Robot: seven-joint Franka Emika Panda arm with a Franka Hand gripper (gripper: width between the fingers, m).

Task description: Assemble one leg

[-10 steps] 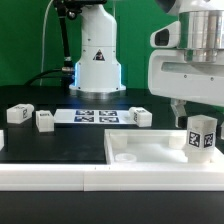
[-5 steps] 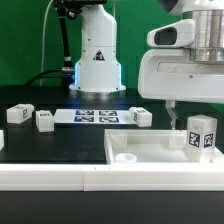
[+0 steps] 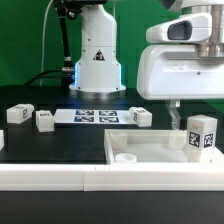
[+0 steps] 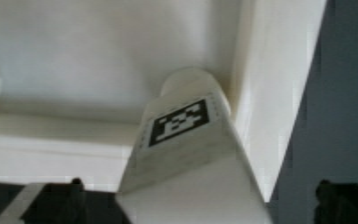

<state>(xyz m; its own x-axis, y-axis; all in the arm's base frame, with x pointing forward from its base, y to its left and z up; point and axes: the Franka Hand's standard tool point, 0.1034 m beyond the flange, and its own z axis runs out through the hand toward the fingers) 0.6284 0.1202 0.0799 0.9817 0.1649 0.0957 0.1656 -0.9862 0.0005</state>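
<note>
Leg [image 3: 202,134] upright at a corner of the white panel [image 3: 150,148], on the exterior view's right: seemingly seated, seating depth unclear. End effector [image 3: 171,114] above and beside it, apart; fingers spread to either side in the wrist view, nothing held. Three other legs [image 3: 45,120] loose on the desk [image 3: 60,145].

Bright, even light fills the exterior view; the white panel [image 3: 150,150] near the desk's front edge is close to blown out, with faint shadow inside its rim. A blue glow shows at the arm's base [image 3: 97,68] by the desk's back edge. Both pictures are coarse and soft. The wrist view is dimmer, the leg [image 4: 190,150] blurred, its lower corners dark
</note>
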